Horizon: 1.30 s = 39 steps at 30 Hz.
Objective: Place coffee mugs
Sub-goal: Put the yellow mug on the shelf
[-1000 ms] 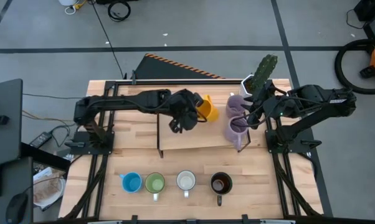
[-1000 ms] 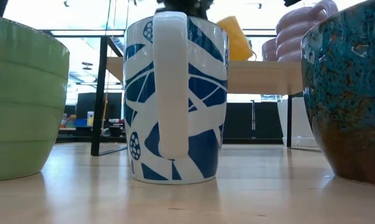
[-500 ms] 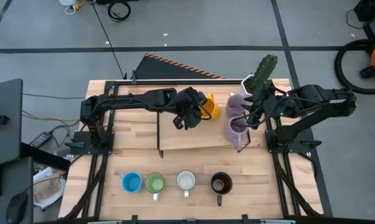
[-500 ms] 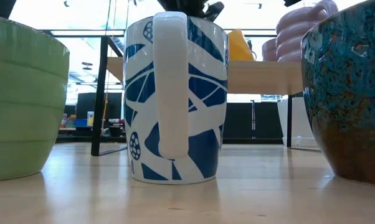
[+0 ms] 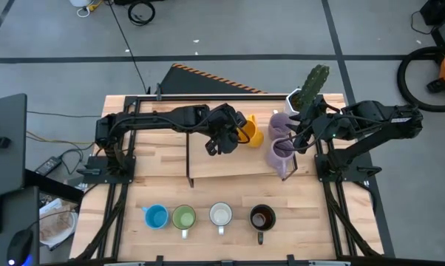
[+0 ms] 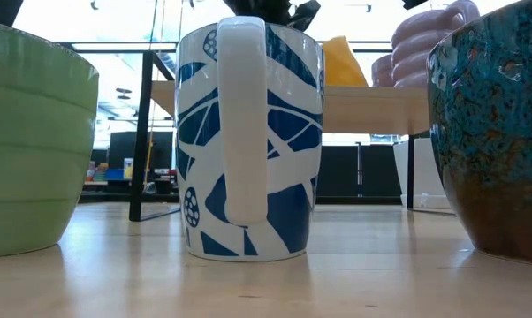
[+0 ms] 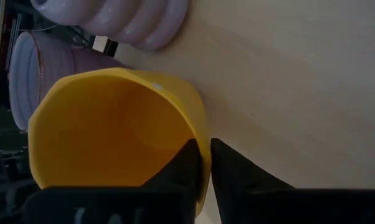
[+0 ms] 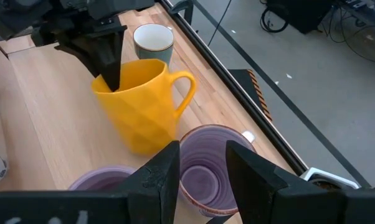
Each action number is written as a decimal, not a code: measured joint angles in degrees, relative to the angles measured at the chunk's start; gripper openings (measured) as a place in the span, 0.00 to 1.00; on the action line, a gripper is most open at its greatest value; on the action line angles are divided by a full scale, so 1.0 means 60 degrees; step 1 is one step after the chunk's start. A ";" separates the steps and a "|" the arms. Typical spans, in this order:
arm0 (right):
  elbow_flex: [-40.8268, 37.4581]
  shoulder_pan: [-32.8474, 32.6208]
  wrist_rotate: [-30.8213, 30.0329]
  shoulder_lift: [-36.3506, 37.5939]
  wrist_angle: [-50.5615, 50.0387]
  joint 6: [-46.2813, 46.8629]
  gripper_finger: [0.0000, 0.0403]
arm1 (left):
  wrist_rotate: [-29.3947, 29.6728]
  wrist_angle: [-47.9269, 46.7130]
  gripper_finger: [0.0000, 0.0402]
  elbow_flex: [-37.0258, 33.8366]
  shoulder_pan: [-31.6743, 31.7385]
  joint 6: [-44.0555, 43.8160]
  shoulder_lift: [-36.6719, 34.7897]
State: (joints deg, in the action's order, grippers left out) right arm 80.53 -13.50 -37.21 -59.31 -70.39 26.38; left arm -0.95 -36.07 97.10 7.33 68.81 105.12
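Faceted yellow mug (image 8: 141,106) rim pinched by left fingers (image 8: 109,59); right fingers (image 8: 175,165) open.

It looks like a robotics lab or workshop, because the wooden surface (image 5: 148,185) stands on a grey concrete floor (image 5: 230,29) with loose cables (image 5: 130,44) at 11 o'clock and a monitor (image 5: 4,148) at 9 o'clock.
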 joint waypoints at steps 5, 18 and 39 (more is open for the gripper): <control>0.0000 0.0000 -0.0005 0.0000 0.0000 0.0002 0.34 | 0.0022 0.0242 0.18 0.0007 0.0000 0.0103 -0.0004; 0.0000 0.0000 -0.0036 0.0000 0.0000 0.0035 0.34 | 0.0036 0.0907 0.32 0.0007 0.0000 0.0150 -0.0007; 0.0000 0.0000 -0.0032 0.0000 0.0007 0.0068 0.34 | 0.0260 0.1555 0.37 0.0016 0.0044 0.1712 0.0292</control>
State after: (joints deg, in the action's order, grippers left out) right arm 80.53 -13.50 -37.41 -59.31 -70.35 26.79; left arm 0.61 -26.73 97.19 7.60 79.08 106.87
